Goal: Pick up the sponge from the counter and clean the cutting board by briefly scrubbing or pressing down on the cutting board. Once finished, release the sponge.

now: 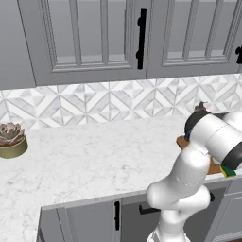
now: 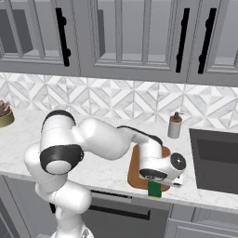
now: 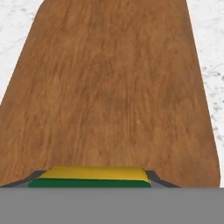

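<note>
Sponge (image 3: 89,177): clamped between the jaws of the gripper (image 3: 92,180), yellow layer toward the cutting board (image 3: 113,87), which was spread directly beneath and ahead. Firm, flat pressure was judged advisable, kept within the board's edges. Brown-topped dispenser bottle (image 2: 175,125), well beyond: contents not discernible.

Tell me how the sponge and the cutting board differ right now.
Size: the sponge is a small block, while the cutting board is many times larger. Colour: the sponge is green over yellow; the cutting board is reddish-brown wood grain. State: the sponge sits between the fingers of the pincer, at the board's near end, whereas the cutting board lies flat on the counter. Both are roughly rectangular.
</note>
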